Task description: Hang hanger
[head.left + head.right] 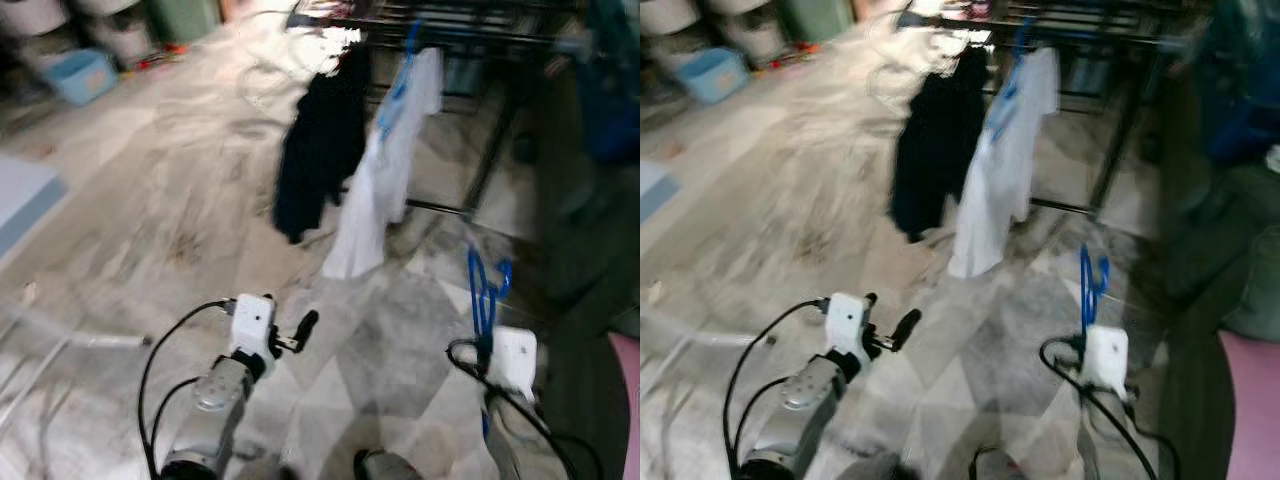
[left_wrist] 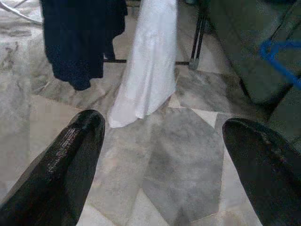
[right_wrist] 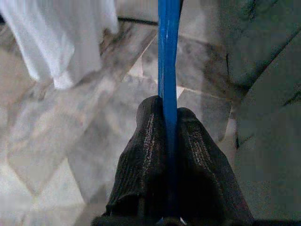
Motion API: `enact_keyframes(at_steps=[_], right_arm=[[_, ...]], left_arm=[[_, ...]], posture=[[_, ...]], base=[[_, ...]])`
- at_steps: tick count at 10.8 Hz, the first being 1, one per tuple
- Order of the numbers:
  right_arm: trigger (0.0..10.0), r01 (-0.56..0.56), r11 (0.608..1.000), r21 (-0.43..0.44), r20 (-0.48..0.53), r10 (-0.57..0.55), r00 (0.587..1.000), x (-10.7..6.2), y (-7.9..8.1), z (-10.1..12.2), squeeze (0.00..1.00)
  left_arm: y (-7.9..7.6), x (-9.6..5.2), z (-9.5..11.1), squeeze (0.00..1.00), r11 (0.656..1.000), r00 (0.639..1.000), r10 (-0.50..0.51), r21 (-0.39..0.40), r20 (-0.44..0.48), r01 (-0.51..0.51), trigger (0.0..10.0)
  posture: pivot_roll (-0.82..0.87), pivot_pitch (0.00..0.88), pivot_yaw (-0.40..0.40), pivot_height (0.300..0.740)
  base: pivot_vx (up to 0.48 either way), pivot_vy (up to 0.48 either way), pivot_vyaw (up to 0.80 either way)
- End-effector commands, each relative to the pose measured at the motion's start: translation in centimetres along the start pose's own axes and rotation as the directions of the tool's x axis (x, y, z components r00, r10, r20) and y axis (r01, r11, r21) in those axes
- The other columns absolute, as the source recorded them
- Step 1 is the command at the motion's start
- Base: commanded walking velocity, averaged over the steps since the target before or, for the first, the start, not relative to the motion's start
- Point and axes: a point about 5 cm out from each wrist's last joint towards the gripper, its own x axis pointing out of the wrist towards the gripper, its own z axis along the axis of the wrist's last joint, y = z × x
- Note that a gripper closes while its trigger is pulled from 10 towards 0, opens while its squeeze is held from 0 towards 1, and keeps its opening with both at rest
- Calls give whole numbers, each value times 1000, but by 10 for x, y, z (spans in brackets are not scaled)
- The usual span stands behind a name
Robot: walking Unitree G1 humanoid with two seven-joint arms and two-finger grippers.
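Marble floor (image 1: 150, 190) is spread beneath a dark rack (image 1: 470, 30), from which a black garment (image 1: 318, 150) and a white garment (image 1: 385, 170) are hung side by side. A blue hanger (image 3: 168, 61) is pinched upright between the closed fingers of the right gripper (image 3: 168, 141), well short of the rack. The left gripper (image 2: 160, 141) is held wide apart and empty above the floor.

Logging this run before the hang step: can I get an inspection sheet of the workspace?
Surface: marble floor, bare near the robot.
Job's things: blue hanger upright in the right gripper; drying rack ahead.
Clutter: dark garment and white garment on the rack; light blue tub far left.
Grippers: left gripper open; right shut on the hanger.
Cables: black cables loop along both arms.
Surroundings: blurred.
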Motion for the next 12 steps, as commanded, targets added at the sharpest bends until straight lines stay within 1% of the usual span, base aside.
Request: enact_keyframes(at_steps=[1, 3, 4, 5, 8, 12], right_arm=[[10000, -19, 1000, 0, -17, 19, 1000, -4, 6, -7, 0], [10000, -9, 1000, -7, 3, 9, 1000, -4, 4, -4, 0], [10000, -2, 1000, -22, 18, 3, 1000, -3, 3, -3, 0], [10000, 1, 1000, -19, 18, -1, 1000, -3, 2, -2, 0], [10000, 4, 1000, -14, 23, -3, 1000, 0, 2, 1, 0], [10000, -5, 1000, -20, 27, 5, 1000, 4, 3, 3, 0]], left_arm=[[6, -4, -2, 0, 1000, 1000, 24, -1, -10, -24, 10000], [7, -4, -2, 0, 1000, 1000, 23, -1, -10, -23, 10000], [7, -4, -2, 0, 1000, 1000, 22, -2, -10, -22, 10000], [7, -4, -2, 0, 1000, 1000, 21, -1, -11, -21, 10000], [7, -4, -1, 0, 1000, 1000, 20, -11, -7, -20, 10000], [8, -5, -2, 0, 1000, 1000, 28, -6, -9, -28, 10000]], posture=[[-204, 210, 77, 740], [-204, 211, 79, 740], [-204, 211, 79, 740], [-204, 212, 81, 740], [-198, 213, 79, 740], [-189, 216, 76, 740]], base=[[349, 0, -800], [349, 0, -634], [337, 0, 0], [337, 0, 0], [291, 339, 0], [275, 394, 0]])
